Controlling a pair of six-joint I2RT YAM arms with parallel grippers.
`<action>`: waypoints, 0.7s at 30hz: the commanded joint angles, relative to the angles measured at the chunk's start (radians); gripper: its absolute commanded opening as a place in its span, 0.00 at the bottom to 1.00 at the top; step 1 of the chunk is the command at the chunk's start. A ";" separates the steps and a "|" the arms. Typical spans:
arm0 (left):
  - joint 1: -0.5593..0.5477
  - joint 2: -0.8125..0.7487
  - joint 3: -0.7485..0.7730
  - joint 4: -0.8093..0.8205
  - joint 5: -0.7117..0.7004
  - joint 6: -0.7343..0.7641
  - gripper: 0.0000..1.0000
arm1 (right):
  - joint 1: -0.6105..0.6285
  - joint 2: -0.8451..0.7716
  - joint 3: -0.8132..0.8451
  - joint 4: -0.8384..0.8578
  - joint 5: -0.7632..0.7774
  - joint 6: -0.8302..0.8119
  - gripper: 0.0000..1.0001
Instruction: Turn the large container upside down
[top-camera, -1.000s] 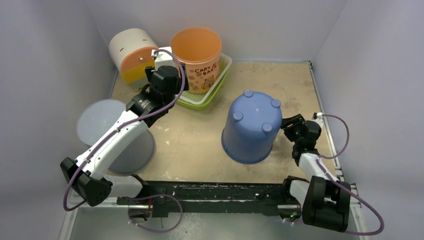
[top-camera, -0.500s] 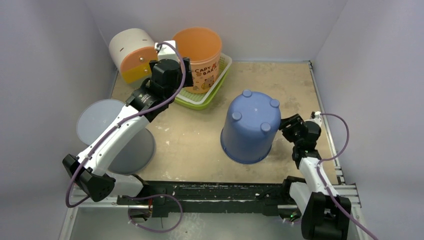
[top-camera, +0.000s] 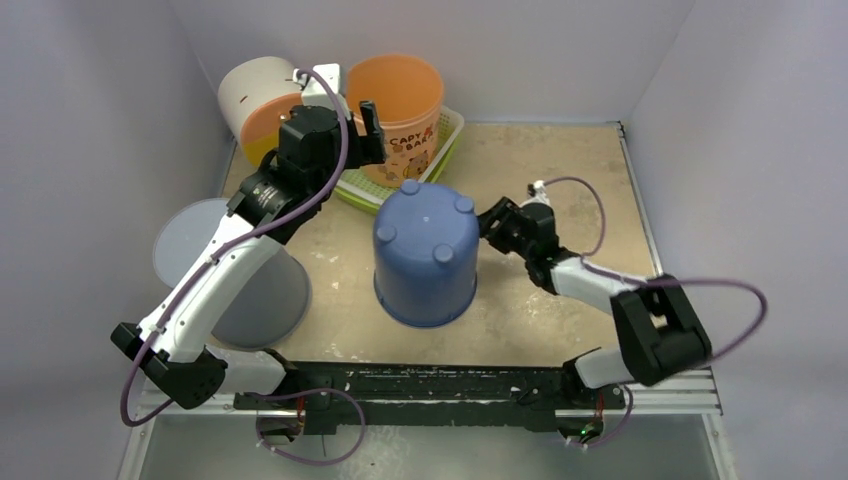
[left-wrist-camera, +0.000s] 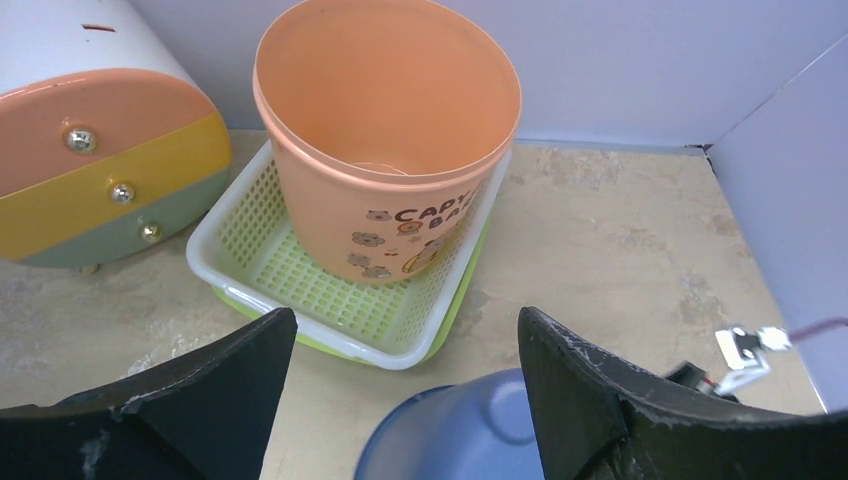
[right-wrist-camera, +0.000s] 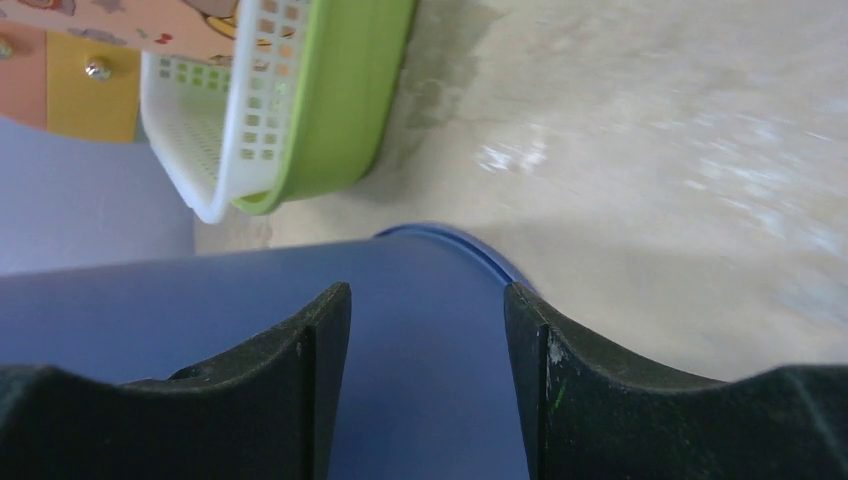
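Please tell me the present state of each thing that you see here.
blue container, upside down, feet up, rim on table
orange bucket, upright, empty, standing in basket
basket, flat on table, holds the bucket
left tool, open, empty
right tool, open, at the blue container's side

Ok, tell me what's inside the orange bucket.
Nothing shows inside the orange bucket: bare walls and a strip of its floor. Its near wall hides the rest of the floor.

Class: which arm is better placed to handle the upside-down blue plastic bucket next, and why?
Right. The right pincer, open, sits low at the blue plastic bucket's side wall. The left pincer, also open, hangs above it, facing the orange plastic bin.
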 joint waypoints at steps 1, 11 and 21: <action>0.007 -0.020 0.045 -0.007 0.007 0.025 0.79 | 0.085 0.189 0.160 0.222 0.012 0.050 0.59; 0.008 -0.003 0.067 -0.028 0.000 0.029 0.79 | 0.135 0.275 0.326 0.060 0.064 -0.115 0.62; 0.007 0.038 0.082 0.006 0.005 0.020 0.79 | 0.134 0.010 0.325 -0.432 0.456 -0.446 0.76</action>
